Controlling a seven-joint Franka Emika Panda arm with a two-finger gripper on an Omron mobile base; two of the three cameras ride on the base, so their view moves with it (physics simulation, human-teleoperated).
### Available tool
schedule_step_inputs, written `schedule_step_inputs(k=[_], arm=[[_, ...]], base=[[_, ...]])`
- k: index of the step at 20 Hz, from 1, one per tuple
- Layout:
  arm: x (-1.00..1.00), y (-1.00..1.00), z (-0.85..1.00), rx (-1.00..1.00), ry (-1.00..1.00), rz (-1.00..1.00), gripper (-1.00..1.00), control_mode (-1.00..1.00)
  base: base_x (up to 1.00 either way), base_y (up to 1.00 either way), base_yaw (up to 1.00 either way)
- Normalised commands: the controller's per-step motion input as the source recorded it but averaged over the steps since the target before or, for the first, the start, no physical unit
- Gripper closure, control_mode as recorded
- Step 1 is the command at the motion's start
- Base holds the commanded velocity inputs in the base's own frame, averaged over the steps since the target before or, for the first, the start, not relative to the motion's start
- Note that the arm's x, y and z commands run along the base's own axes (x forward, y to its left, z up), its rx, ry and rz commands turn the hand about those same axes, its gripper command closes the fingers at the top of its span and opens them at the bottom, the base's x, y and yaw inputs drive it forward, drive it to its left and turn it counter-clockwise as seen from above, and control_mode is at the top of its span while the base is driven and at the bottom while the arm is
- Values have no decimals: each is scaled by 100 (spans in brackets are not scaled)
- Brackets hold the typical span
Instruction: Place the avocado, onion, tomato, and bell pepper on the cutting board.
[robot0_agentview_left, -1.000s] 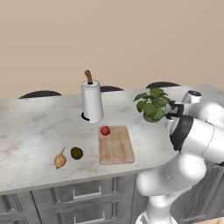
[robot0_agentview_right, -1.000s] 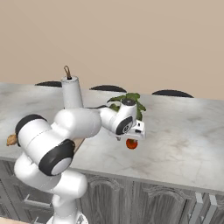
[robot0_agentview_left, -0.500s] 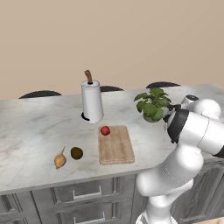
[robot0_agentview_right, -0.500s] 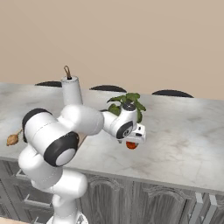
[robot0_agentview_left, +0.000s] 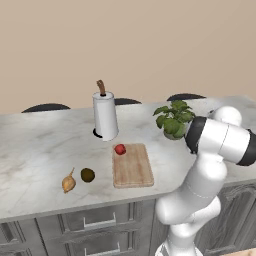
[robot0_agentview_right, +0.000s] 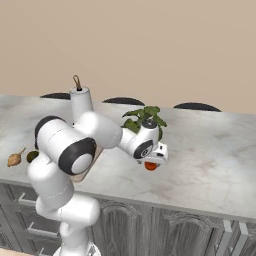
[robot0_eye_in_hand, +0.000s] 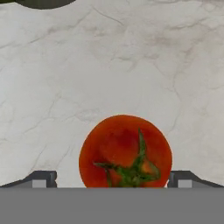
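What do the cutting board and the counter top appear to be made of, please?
The cutting board looks like light-brown wood with a matt finish: lengthwise grain lines show. The counter top looks like pale marble or a similar stone, smooth and slightly glossy, judging by its grey veining; it could equally be an imitation.

Tomato: showing red-orange skin with a green star-shaped calyx. Counter: displaying white marble with grey veining. Cutting board: showing light-brown grain. Onion: appearing golden-tan. Avocado: appearing dark olive-green.
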Motion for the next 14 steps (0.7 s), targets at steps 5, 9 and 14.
schedule_step_inputs(k=[5, 9, 14], arm=[[17, -8, -16, 0, 0, -1, -100, -100], [3, -12, -22, 0, 0, -1, -100, -100], [0, -10, -31, 0, 0, -1, 100, -100]], base=[[0, 0, 0], [0, 0, 0], [0, 0, 0]])
